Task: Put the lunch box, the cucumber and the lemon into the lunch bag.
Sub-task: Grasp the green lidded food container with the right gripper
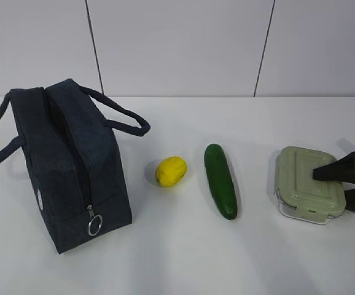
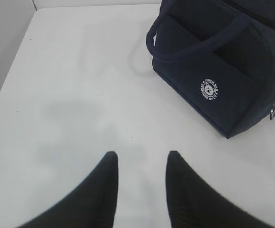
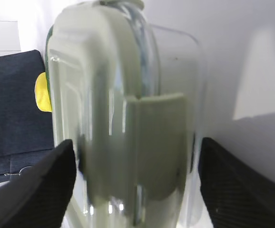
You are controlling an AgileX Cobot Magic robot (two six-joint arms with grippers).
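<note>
Currently: you're bracketing the lunch box [image 1: 306, 183] on the bench [image 1: 177, 258], right claw [image 3: 136, 185] spread wide, not pinching | left claw [image 2: 141, 183] part-open, empty, near lunch bag [image 2: 223, 71] | lemon [image 1: 171, 171], cucumber [image 1: 220, 180] waiting | next: close, lift.

Both grippers are matte black: the left gripper [image 2: 140, 190] has tapered, finely ribbed fingers [image 2: 99, 190]; the right gripper [image 3: 135, 185] has broad, textured, wedge-shaped ones [image 3: 237, 185].
</note>
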